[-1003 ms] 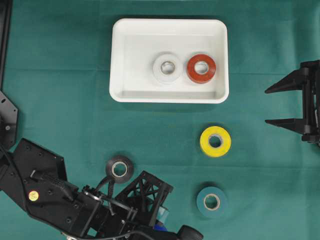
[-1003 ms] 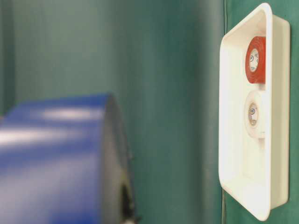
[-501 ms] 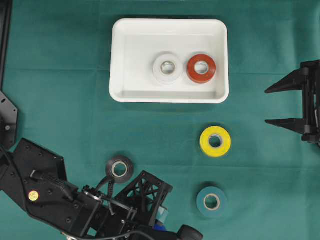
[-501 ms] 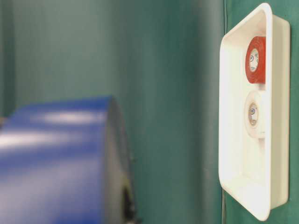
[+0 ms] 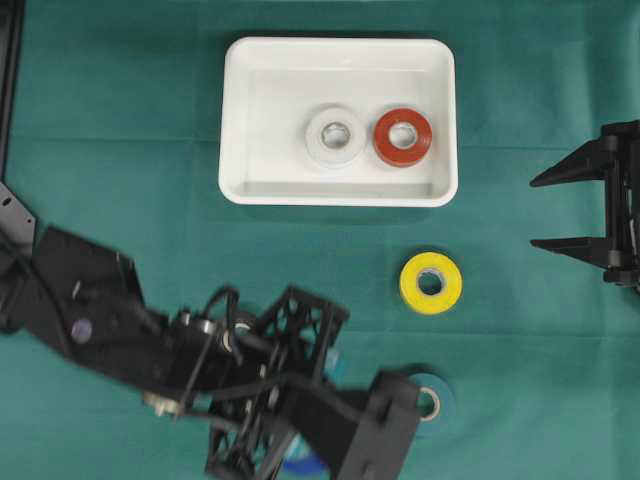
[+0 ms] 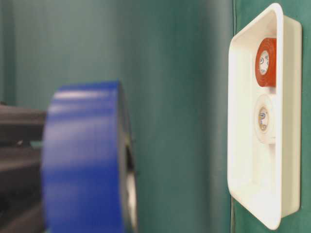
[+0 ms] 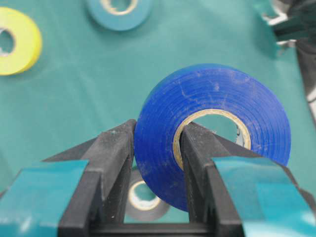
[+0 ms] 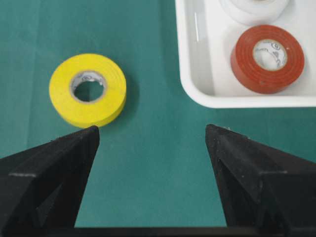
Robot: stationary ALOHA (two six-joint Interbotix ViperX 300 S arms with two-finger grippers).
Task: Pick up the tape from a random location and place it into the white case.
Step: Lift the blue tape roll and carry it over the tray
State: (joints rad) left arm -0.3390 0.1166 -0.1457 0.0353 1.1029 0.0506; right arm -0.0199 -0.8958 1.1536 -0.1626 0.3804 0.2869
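My left gripper (image 7: pixel 158 143) is shut on a blue tape roll (image 7: pixel 217 94), one finger outside the roll's wall and the other inside its core. The roll hangs above the cloth at the near edge, showing blue (image 5: pixel 300 464) under the arm in the overhead view and large and blurred (image 6: pixel 85 160) in the table-level view. The white case (image 5: pixel 240 120) lies at the far middle, well apart from it, holding a white roll (image 5: pixel 335 136) and a red roll (image 5: pixel 402 137). My right gripper (image 5: pixel 545 212) stands open and empty at the right edge (image 8: pixel 152 136).
A yellow roll (image 5: pixel 431 283) lies in front of the case. A teal roll (image 5: pixel 436 398) sits partly under my left arm. A black roll (image 7: pixel 143 200) lies on the cloth below the left fingers. Green cloth covers the table.
My left arm has moved slightly toward the case with the blue roll, now covering the black roll and part of the teal roll in the overhead view. The right arm has not moved.
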